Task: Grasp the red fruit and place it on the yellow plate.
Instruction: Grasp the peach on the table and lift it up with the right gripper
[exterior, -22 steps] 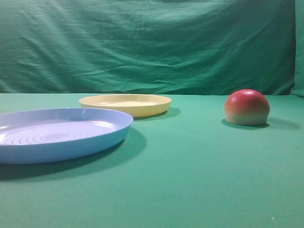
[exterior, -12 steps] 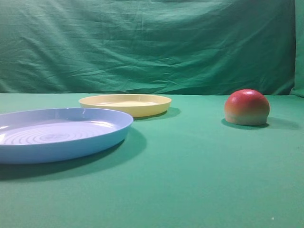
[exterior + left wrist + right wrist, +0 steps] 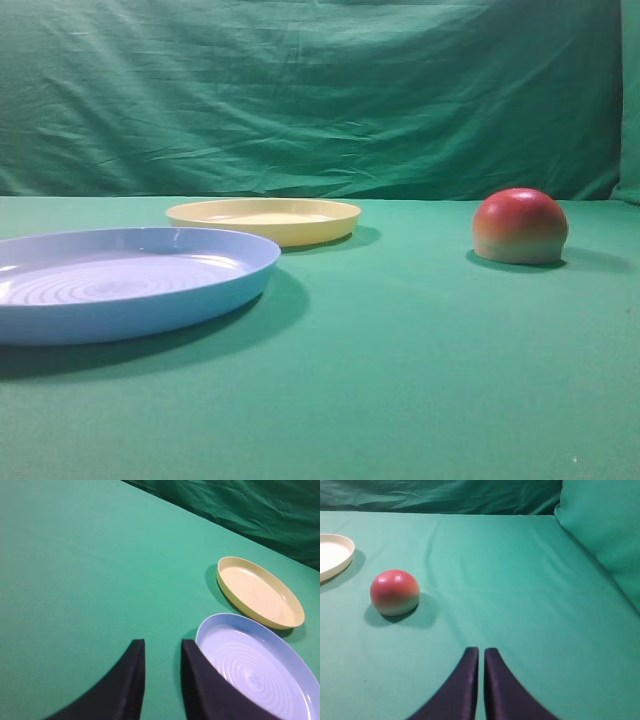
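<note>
We saw a green cloth-covered surface (image 3: 420, 380) with a green backdrop (image 3: 300, 90) behind it. On it lay a light-blue plate (image 3: 130, 285) with concentric rings, and just beyond it, apart, the yellow plate (image 3: 263, 219). The red fruit (image 3: 520, 226) sat dome-up on the cloth, well apart from both plates, to the right. Our left end effector (image 3: 161, 652) hung beside the blue plate with fingers slightly spread, gripping nothing. Our right end effector (image 3: 481, 655) hung short of the fruit, fingers pressed nearly together, empty.
</note>
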Controlling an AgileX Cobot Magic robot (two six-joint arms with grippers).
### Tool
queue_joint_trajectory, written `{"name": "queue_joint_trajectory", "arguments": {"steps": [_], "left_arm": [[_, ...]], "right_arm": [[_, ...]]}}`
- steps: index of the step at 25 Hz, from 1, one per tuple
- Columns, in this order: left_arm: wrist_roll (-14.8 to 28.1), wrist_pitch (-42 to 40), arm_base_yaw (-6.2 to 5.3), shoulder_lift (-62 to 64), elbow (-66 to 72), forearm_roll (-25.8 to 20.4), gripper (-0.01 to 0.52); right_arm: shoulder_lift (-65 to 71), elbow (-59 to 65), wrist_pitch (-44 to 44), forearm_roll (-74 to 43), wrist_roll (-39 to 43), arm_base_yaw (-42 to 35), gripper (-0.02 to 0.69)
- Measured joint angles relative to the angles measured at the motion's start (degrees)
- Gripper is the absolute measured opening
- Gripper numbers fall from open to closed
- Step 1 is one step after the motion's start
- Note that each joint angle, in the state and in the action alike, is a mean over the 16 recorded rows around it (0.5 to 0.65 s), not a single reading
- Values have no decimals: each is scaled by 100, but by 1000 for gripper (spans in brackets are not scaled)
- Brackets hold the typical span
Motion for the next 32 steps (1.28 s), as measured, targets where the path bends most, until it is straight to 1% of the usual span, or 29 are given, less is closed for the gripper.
{"name": "queue_joint_trajectory", "arguments": {"steps": [5, 11, 15, 18, 21, 24, 32], "left_arm": [[0, 0, 0, 0, 0, 0, 157], [0, 0, 0, 0, 0, 0, 157], [0, 0, 0, 0, 0, 0, 157], [0, 0, 0, 0, 0, 0, 157], [0, 0, 0, 0, 0, 0, 157], [0, 0, 0, 0, 0, 0, 157], [0, 0, 0, 0, 0, 0, 157]], "right_arm": [[0, 4, -164, 29, 0, 0, 0], [0, -19, -722, 192, 0, 0, 0], [55, -220, -984, 314, -30, 8, 0], [240, -509, -1021, 411, -115, 19, 0], [589, -895, -838, 469, -235, 30, 0], [1120, -1353, -449, 485, -370, 42, 0], [3033, -2356, 597, 496, -691, 60, 0]]}}
